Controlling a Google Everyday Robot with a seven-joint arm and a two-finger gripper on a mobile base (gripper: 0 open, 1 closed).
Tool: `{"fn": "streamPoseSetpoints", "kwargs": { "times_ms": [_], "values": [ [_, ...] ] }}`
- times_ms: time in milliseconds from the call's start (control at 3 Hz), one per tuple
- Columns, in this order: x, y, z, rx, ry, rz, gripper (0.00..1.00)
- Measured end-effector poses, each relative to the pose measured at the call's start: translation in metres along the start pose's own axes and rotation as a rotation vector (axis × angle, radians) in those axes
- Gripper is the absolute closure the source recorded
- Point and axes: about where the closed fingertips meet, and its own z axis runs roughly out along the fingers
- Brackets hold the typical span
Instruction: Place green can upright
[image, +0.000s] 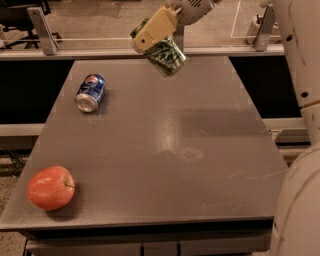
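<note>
The green can (168, 56) has a green patterned body and a silver end. It hangs tilted in the air above the far middle of the grey table (165, 150). My gripper (154, 31) is shut on the green can, its beige fingers clamped over the can's upper part. The can's top end pokes out past the gripper's upper left side.
A blue Pepsi can (90, 92) lies on its side at the table's far left. A red apple (50, 188) sits at the near left corner. My white arm (300, 125) runs down the right side. A metal rail (100, 39) runs behind the table.
</note>
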Motion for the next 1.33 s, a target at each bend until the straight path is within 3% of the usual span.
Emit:
{"fn": "streamPoseSetpoints", "kwargs": {
  "times_ms": [333,667,1000,1333],
  "values": [
    [0.008,-0.003,0.0,0.022,-0.008,0.011,1.0],
    [0.017,0.003,-0.013,0.038,-0.068,-0.053,1.0],
    [0.027,0.011,-0.027,0.031,-0.193,-0.18,1.0],
    [0.031,0.017,-0.031,-0.01,-0.283,-0.319,1.0]
  ]
}}
